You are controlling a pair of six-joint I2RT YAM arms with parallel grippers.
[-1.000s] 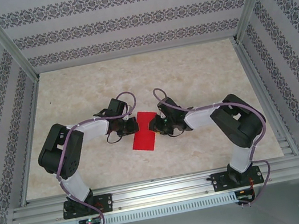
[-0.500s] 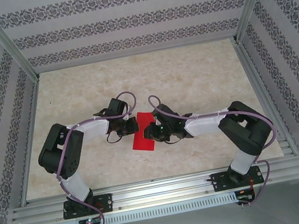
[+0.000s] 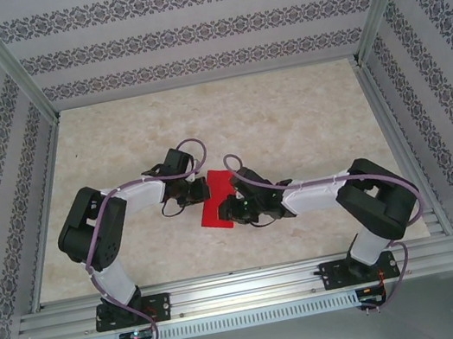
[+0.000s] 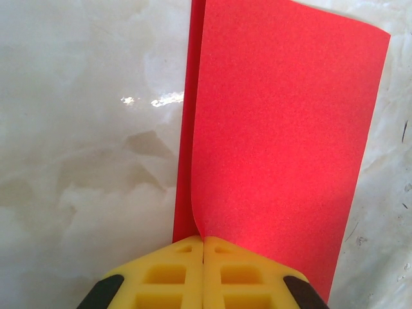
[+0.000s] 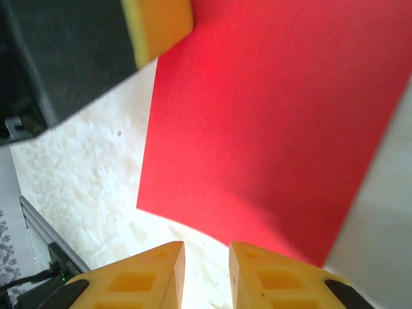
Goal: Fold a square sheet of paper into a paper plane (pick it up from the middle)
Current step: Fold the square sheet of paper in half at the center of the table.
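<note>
— Jaws on the left gripper (image 4: 204,241)?
— Pressed together, pinching the nine o'clock edge of the square sheet of paper (image 4: 283,141), centre of the table (image 3: 303,103).
— And the right gripper (image 5: 206,251)?
— Slightly spread, empty; reached in low from four o'clock, forearm flat.

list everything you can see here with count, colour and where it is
square sheet of paper: one, bright red, folded double, mid table between the pincers
table: one, pale marbled, under everything
patterned walls: three, white and grey, around the table
metal frame: one, silver, near edge
left arm, right arm: two, black and white, bolted at near edge
left pincer: one, yellow, shut on the sheet's edge
right pincer: one, yellow, slightly open, empty, by the sheet's right side
</note>
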